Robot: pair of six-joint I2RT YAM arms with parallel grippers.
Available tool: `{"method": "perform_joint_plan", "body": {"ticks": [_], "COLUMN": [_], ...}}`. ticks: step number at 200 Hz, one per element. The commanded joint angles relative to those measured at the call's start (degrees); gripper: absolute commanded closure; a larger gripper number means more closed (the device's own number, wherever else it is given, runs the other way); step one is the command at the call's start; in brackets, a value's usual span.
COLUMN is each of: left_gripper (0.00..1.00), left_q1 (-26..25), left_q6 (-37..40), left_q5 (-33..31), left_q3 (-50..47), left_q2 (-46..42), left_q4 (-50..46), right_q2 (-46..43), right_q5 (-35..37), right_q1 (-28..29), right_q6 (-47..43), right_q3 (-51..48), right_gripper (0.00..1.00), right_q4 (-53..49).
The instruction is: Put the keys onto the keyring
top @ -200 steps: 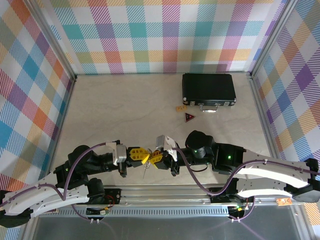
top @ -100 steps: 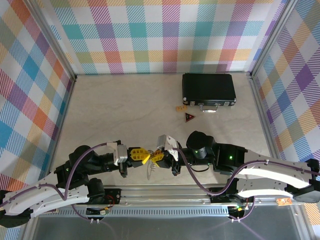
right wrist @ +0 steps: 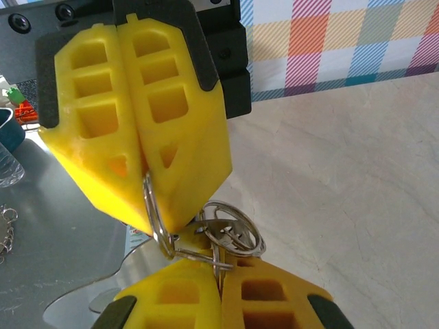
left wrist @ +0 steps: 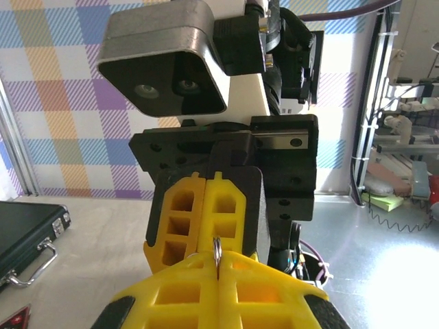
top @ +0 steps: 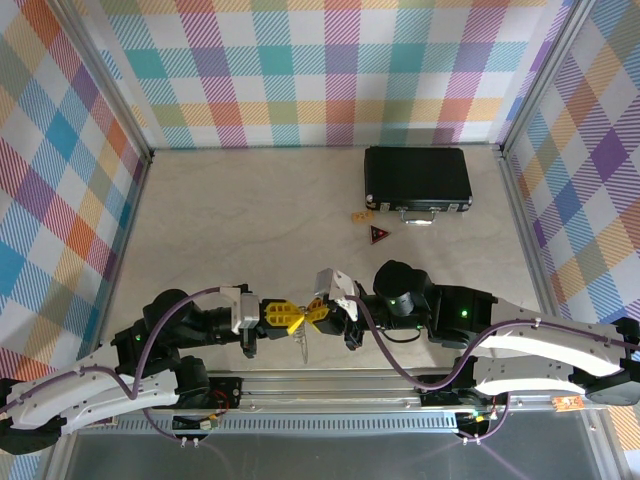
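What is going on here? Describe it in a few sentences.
Two arms meet tip to tip over the table's near edge. The left gripper is shut on the keyring's wire loop; the right gripper is shut on what looks like the key. The metal parts touch between the grippers, but whether the key is threaded on cannot be told. A black case lies at the back.

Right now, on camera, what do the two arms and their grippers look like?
The left arm and right arm both have white shells over black joints, with a purple cable looping along each. The left gripper and right gripper are yellow plastic with rectangular cut-outs, on black mounts. A grey camera housing sits on the right wrist.
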Motion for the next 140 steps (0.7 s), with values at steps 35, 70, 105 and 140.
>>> {"method": "perform_joint_plan", "body": {"ticks": [35,70,105,140], "left_gripper": [1.0,1.0,1.0,1.0], "left_q1": [-0.15,-0.13,-0.12,-0.14], "left_q6": [0.26,1.23,1.74,1.84], "left_q5": [2.9,0.71,-1.36,-3.7], "left_q3": [2.23,2.43,2.37,1.91], "left_q2": [0.54,0.1,-0.33,-1.27], "left_q4": [0.34,-1.61,-2.27,-2.31], "right_q2": [-1.15,-2.19,-2.29,-2.5], "right_q5": [-0.84,-1.12,-1.63,-1.82], "right_q1": [0.49,0.4,0.47,0.51], "right_q6": [-1.71,-1.76,-1.84,-1.73], "right_q3": [0.93,0.57,0.66,0.74], "right_gripper": [1.0,1.0,1.0,1.0], "right_q4": [0.16,0.44,0.18,-0.12]}}
